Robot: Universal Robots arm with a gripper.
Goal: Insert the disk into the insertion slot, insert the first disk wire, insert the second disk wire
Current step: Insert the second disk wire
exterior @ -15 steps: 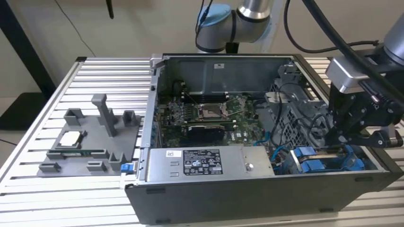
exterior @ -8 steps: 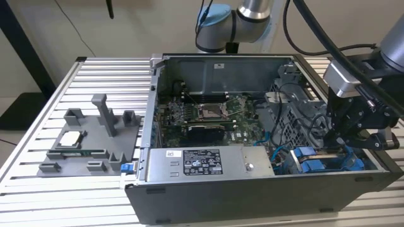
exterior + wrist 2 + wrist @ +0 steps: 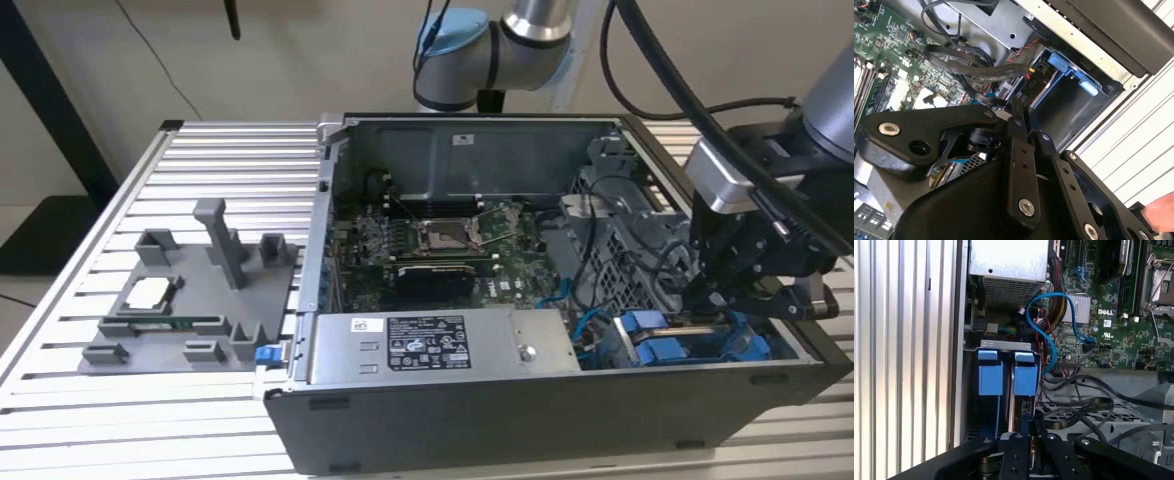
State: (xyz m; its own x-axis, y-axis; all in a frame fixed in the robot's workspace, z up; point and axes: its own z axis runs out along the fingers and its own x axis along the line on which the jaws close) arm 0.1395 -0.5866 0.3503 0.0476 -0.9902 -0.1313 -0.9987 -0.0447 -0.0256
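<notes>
My arm: silver tubes, pale blue joint caps, black claw.

On my exterior view I see the arm [image 3: 514, 40] at the far side with a polished silver tube and light blue caps on grey joints, thick black cables looping off it to the exterior view's right. The wrist carries a silver-grey block above the matte black claw [image 3: 747, 285]. In both wrist views the claw [image 3: 1019, 165] shows black linkage bars studded with round silver screws and pivot pins.

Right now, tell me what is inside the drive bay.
One drive stands in the blue-framed drive bay, with an empty space beside it. The gripper covers its near end, so any plugged wires are hidden.
</notes>
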